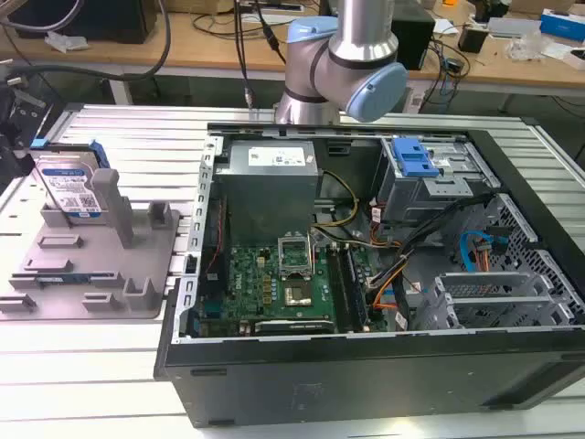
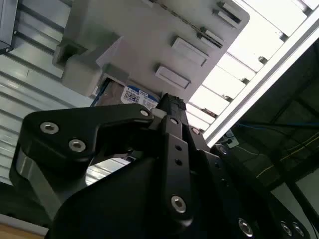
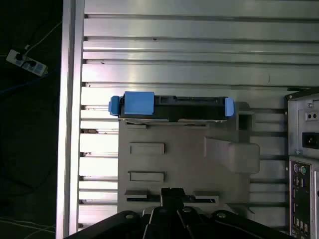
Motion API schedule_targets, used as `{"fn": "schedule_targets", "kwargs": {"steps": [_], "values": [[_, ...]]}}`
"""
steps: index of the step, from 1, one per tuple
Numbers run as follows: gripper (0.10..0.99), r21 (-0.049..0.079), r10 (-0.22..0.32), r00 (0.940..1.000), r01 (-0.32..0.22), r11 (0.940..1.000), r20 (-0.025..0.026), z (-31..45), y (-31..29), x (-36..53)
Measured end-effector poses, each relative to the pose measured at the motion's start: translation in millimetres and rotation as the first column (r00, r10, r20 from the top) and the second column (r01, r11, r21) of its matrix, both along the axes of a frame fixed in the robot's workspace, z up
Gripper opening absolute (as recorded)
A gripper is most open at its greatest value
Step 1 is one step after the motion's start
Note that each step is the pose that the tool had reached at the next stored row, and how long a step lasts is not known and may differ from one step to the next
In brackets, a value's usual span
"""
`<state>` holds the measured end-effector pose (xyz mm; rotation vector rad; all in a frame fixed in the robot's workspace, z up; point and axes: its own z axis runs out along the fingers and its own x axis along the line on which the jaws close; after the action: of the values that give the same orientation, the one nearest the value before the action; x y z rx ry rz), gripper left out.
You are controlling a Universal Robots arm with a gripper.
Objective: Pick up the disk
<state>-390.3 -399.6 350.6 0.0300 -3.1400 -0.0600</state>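
Standing disk: you will find the disk (image 1: 71, 187) upright on its short edge at one end of the grey tray (image 1: 110, 274), towards the exterior view's left, with its label facing the tray's posts.
Why upright: slots and posts brace it on edge, likely so its top rim and both faces stay free for a pinch from above.
Tray: it lies flat on the ribbed metal worktop (image 1: 110, 384), just beside the open computer case (image 1: 366, 384).
Arm: its grey elbow (image 1: 343, 55) rises behind the case, and the wrist appears to point straight down.
Jaws: in the first wrist view they hang over the tray end opposite the disk, apart from it, drawn narrow and holding nothing.
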Motion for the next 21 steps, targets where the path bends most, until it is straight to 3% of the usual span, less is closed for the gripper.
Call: {"fn": "schedule_targets", "kwargs": {"steps": [14, 19, 21], "values": [[0.106, 0.0, 0.006, 1.0, -0.006, 1.0, 0.0001, 0.0, 0.0, 0.0], [0.106, 0.0, 0.099, 0.9951, -0.099, 0.9951, -0.0001, 0.0, 0.0, 0.0], [0.106, 0.0, 0.149, 0.9888, -0.149, 0.9888, 0.0, 0.0, 0.0, 0.0]]}}
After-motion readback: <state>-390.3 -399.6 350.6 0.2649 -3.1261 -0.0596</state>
